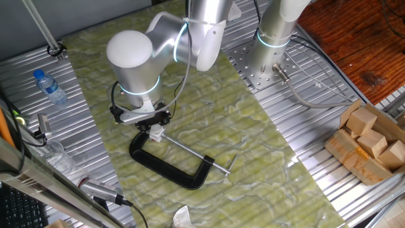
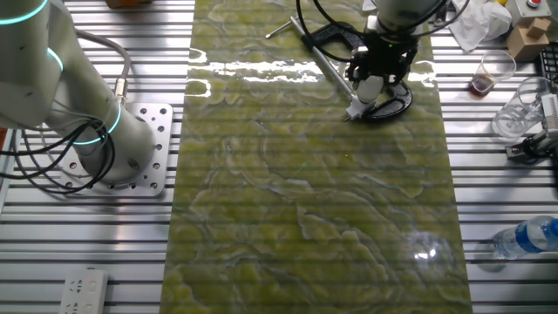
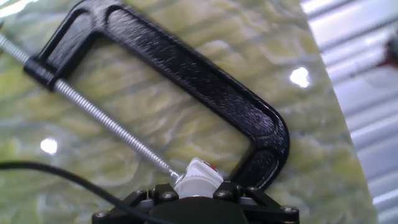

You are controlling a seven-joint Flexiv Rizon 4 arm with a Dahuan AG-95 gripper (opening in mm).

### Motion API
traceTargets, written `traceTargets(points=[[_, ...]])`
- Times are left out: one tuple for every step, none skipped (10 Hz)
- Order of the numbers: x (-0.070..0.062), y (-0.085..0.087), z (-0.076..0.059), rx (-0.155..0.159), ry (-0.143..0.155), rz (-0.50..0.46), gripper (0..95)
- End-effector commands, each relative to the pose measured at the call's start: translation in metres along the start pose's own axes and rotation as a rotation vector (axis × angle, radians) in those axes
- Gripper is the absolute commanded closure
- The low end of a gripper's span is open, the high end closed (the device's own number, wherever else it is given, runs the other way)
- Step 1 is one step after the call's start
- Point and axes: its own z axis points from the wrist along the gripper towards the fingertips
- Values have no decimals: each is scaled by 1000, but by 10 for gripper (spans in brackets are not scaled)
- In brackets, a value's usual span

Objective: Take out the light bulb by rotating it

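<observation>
The black C-clamp (image 1: 166,166) lies on the green mat; it also shows in the other fixed view (image 2: 330,35) and the hand view (image 3: 186,68). Its threaded screw (image 3: 106,121) presses against the small white socket fitting (image 3: 200,167). The frosted white light bulb (image 3: 196,185) sticks up from the fitting toward the camera, mostly hidden by the hand. My gripper (image 3: 198,194) is down over it, with the black fingers closed on either side of the bulb (image 2: 370,87). In the one fixed view the gripper (image 1: 154,128) sits right above the clamp's jaw end.
A second arm's base (image 2: 113,148) stands on the metal table beside the mat. A water bottle (image 1: 49,85), a box of wooden blocks (image 1: 370,142), a crumpled paper scrap (image 1: 183,218) and a plastic cup (image 2: 493,70) lie around the mat.
</observation>
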Motion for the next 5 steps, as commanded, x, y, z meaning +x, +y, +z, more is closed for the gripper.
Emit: traceTargets(points=[[0, 0, 0, 4, -2, -81, 950], [0, 0, 0, 4, -4, -99, 950], [0, 0, 0, 4, -6, -105, 950], [0, 0, 0, 4, -5, -99, 950], [0, 0, 0, 5, -5, -92, 950]])
